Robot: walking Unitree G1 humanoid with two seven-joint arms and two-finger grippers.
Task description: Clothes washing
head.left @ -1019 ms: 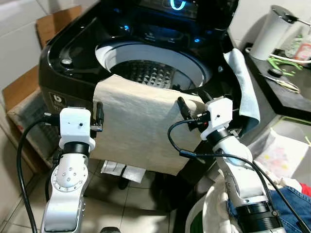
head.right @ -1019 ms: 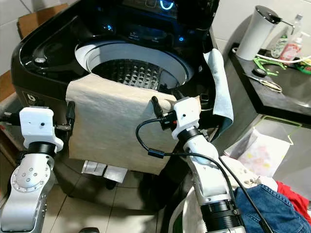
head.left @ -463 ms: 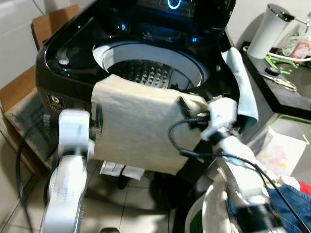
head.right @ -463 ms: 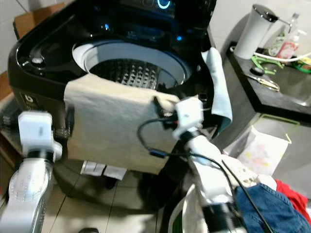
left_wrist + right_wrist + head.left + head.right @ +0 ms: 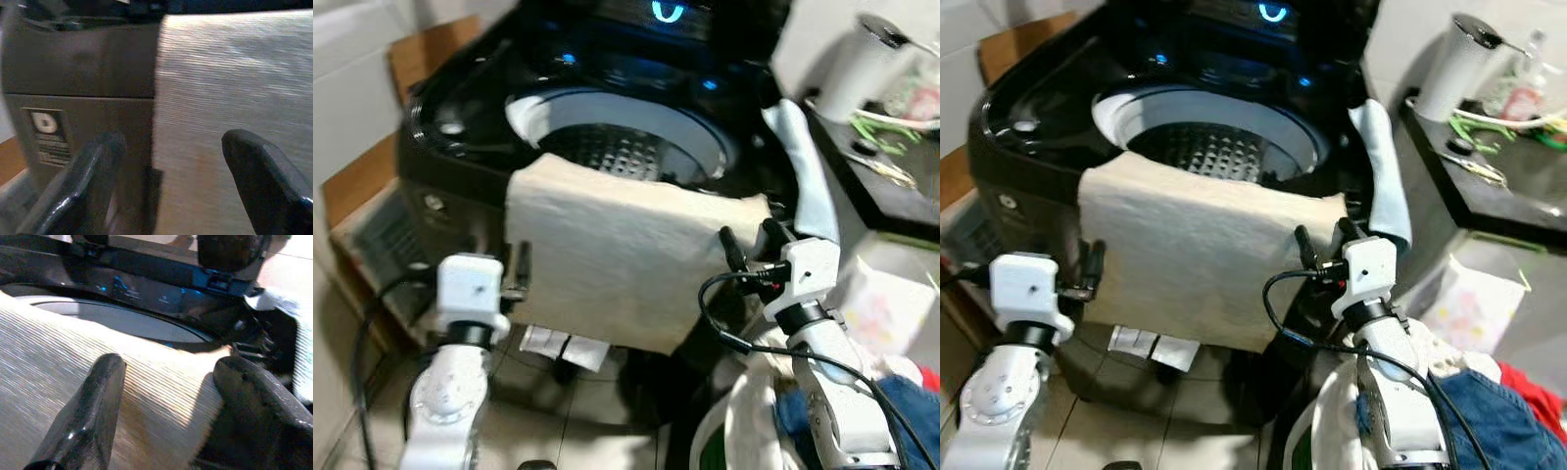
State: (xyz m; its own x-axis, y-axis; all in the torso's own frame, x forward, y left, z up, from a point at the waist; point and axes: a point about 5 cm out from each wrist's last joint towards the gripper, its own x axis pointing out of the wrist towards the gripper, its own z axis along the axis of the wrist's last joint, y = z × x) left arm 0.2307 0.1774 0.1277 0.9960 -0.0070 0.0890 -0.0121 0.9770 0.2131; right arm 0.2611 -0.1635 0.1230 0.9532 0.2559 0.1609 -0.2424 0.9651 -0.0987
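1. The big cream cloth (image 5: 626, 255) hangs over the front edge of the black washing machine (image 5: 460, 147) — its top edge lies by the round drum opening (image 5: 617, 147).
2. A black label (image 5: 45, 123) on the machine front is too blurry to read.
3. The left gripper (image 5: 168, 183) is open, at 8 o'clock from the cloth.
4. The right gripper (image 5: 166, 401) is open too, at 4 o'clock — holding nothing.

Both silver arms reach forward and up, wrists raised. The left gripper (image 5: 516, 272) of two long black fingers has its jaws spread apart. The right gripper (image 5: 749, 243) likewise has its jaws spread wide, pointing forward.
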